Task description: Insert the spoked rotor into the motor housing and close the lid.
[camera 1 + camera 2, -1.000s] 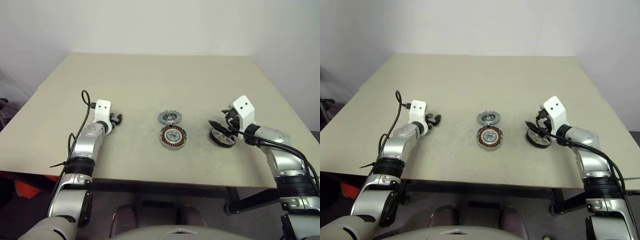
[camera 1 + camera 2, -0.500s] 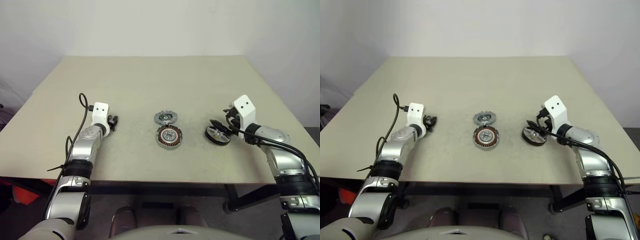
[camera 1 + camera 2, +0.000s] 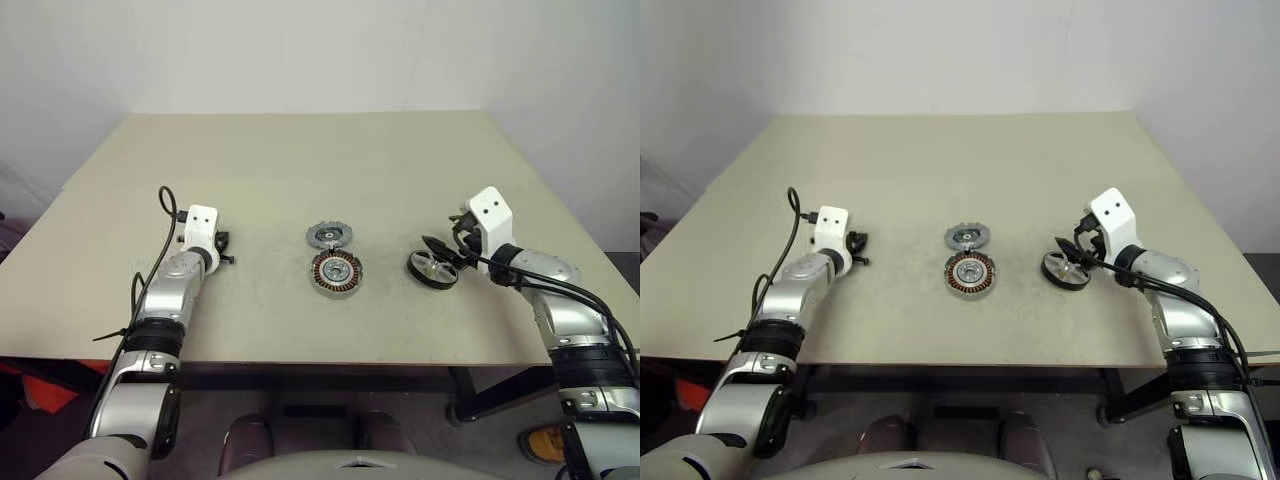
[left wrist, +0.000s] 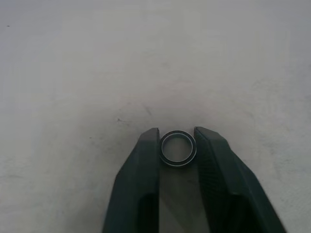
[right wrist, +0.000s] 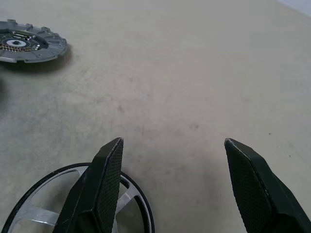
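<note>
A big tan bench (image 3: 300, 160) holds all the parts. The motor housing (image 3: 337, 272) lies flat near the middle of it, a round grey cup with a ring of copper wire around a silver middle. The lid (image 3: 328, 236) lies flat just past it, at about 12 o'clock from the housing. The two touch at their rims. The lid is a grey disc with a toothed edge and dark holes, and it lies open, so the copper ring shows.

The spoked rotor (image 3: 432, 269) sits on the bench at 3 o'clock from the housing, a little way apart from it. It has a black rim, silver spokes and a silver hub.

The right pincer (image 5: 170, 150) is right over the far edge of the rotor. Its two black fingers (image 5: 109, 170) stand wide apart. One finger is above the rotor's rim and the other is over bare bench. From the pictures one cannot tell if a finger touches the rim. The pincer holds nothing.

The left pincer (image 4: 177, 138) is at 9 o'clock from the housing, well apart from it, low over the bench. Its fingers are nearly together, and a small ring (image 4: 178, 148) sits between the tips. The ring is black with a thin silver edge, and both fingers touch its sides.
</note>
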Available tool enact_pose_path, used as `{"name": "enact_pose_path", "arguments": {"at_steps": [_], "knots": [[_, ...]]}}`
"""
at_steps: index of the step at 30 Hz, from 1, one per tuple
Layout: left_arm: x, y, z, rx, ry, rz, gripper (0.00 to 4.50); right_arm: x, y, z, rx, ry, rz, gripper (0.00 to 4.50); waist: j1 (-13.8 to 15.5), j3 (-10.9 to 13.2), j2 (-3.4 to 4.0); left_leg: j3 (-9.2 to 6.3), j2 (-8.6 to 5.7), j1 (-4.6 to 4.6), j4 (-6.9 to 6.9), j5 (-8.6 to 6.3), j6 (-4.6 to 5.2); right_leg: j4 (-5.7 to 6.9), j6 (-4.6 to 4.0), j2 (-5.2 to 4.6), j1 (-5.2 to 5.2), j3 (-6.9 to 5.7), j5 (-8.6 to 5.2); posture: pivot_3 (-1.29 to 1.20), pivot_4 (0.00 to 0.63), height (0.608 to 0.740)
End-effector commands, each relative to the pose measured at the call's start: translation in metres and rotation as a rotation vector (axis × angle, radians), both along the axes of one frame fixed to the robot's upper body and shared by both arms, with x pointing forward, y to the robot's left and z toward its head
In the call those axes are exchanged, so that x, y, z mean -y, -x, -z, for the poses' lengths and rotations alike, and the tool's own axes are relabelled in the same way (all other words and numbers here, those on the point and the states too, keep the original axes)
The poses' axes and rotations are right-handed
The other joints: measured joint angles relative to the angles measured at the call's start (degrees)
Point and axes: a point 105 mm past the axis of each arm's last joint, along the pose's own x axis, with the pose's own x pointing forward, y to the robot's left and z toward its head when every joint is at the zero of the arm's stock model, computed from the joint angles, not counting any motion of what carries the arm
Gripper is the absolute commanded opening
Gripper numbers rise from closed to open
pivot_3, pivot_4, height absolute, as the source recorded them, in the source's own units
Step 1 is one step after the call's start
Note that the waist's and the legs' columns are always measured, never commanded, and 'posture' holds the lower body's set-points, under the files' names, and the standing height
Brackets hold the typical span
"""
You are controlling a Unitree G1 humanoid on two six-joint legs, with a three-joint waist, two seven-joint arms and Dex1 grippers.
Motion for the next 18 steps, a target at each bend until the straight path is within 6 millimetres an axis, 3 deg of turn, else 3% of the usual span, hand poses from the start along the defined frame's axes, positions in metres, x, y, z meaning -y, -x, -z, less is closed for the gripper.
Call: {"name": "enact_pose_path", "arguments": {"at_steps": [1,11,16,18], "knots": [[-0.019,0.011,0.022,-0.086,-0.036,-0.063,0.78,0.005,-0.006,-0.021,0.075,0.008,0.011,3.73,0.01,-0.01,0.01,0.0,0.0,0.0,-0.01,0.0,0.0,-0.01,0.0,0.0,0.0,0.0,0.0,0.0,0.0,0.74],[-0.017,0.011,0.019,-0.072,-0.032,-0.032,0.71,0.003,-0.007,-0.021,0.077,0.007,0.005,3.73,0.02,-0.03,0.04,0.0,0.0,0.0,-0.1,0.02,-0.04,-0.04,0.0,0.0,-0.04,-0.01,0.0,0.0,0.0,0.74],[0.019,0.002,-0.017,0.096,0.098,0.157,0.71,0.003,-0.007,-0.021,0.076,0.005,0.005,3.73,0.26,-0.02,0.03,0.0,0.0,-0.18,-0.14,0.03,-0.05,-0.11,0.0,0.0,-0.19,-0.03,0.0,0.0,0.0,0.74],[0.054,0.008,-0.045,0.174,0.216,0.365,0.71,0.005,-0.006,-0.019,0.073,0.007,0.01,3.73,0.6,0.03,-0.02,0.01,-0.02,-0.26,-0.14,0.03,-0.04,-0.19,-0.33,-0.07,-0.32,-0.11,0.19,0.0,0.0,0.74]]}}
